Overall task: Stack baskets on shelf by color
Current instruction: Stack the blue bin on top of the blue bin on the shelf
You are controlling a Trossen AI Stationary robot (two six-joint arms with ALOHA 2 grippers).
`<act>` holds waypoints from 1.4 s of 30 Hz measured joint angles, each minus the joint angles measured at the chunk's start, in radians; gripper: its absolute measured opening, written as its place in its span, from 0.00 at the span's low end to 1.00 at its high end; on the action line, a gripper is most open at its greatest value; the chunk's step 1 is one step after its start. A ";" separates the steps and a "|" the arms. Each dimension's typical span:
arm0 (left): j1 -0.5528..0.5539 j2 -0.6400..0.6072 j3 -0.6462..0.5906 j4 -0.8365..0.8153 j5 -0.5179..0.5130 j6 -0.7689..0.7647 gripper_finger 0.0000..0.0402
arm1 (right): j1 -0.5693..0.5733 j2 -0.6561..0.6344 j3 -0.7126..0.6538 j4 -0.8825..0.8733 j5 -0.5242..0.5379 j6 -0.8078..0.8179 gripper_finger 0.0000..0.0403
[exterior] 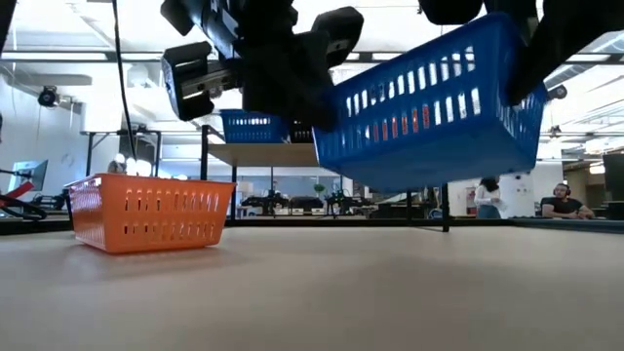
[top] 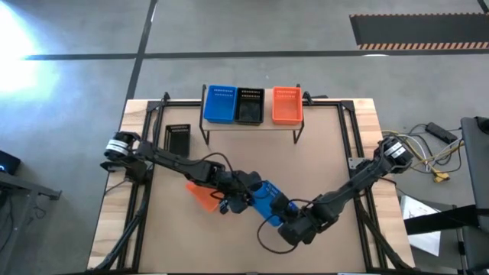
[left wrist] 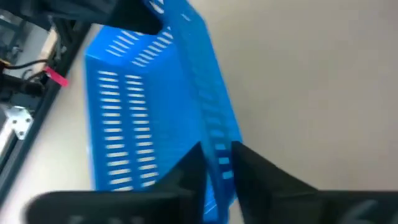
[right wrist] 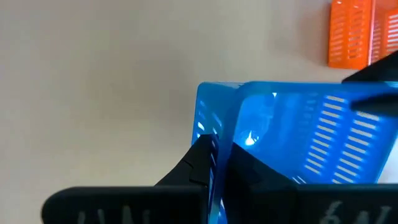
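Note:
A blue basket (top: 267, 200) hangs in the air over the table's near middle, tilted, its high end on the low view's right (exterior: 429, 97). My left gripper (left wrist: 217, 149) and my right gripper (right wrist: 221, 144) are each shut on a wall of it, at opposite ends. An orange basket (top: 202, 195) rests on its base on the table just left of it (exterior: 151, 210). The shelf (top: 250, 126) stands near the far edge and carries a blue (top: 219, 105), a black (top: 250, 105) and an orange basket (top: 286, 105). Another black basket (top: 177, 137) lies left of the shelf. My left gripper pinches the blue basket's slotted wall at its rim (left wrist: 219, 138), one finger inside the basket and one outside. It comes from the table's left. The basket is lifted clear of the table and tilted. My right gripper pinches the wall at the basket's other end, close to a corner (right wrist: 214, 127), one finger inside and one outside. It comes from the table's right and near side. The basket is clear of the table.
Black frame rails (top: 350, 145) run along the tabletop's left and right sides. Cables and papers (top: 432, 153) lie off the table to the right. Bare tabletop (top: 306, 168) lies between the shelf and the held basket. People sit in the room beyond (exterior: 561, 200).

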 joint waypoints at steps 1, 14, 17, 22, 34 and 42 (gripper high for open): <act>0.000 0.002 0.000 -0.006 0.002 -0.001 0.06 | -0.004 0.000 0.000 0.003 0.001 -0.001 0.02; 0.001 0.004 -0.005 -0.077 0.015 -0.030 0.00 | -0.056 -0.001 0.000 0.108 0.022 -0.047 0.19; -0.005 0.004 -0.005 -0.090 0.020 -0.061 0.00 | -0.056 -0.005 0.000 0.171 0.033 -0.141 0.30; -0.038 0.004 0.008 -0.145 -0.053 -0.137 0.00 | -0.053 -0.007 0.024 0.188 0.086 -0.157 0.40; -0.060 -0.122 0.031 -0.362 -0.339 -0.469 0.00 | 0.053 -0.070 -0.079 -0.007 0.337 0.358 0.27; -0.015 -0.264 0.240 -0.751 -0.614 -0.871 0.00 | 0.161 -0.076 -0.279 0.010 0.597 0.772 0.14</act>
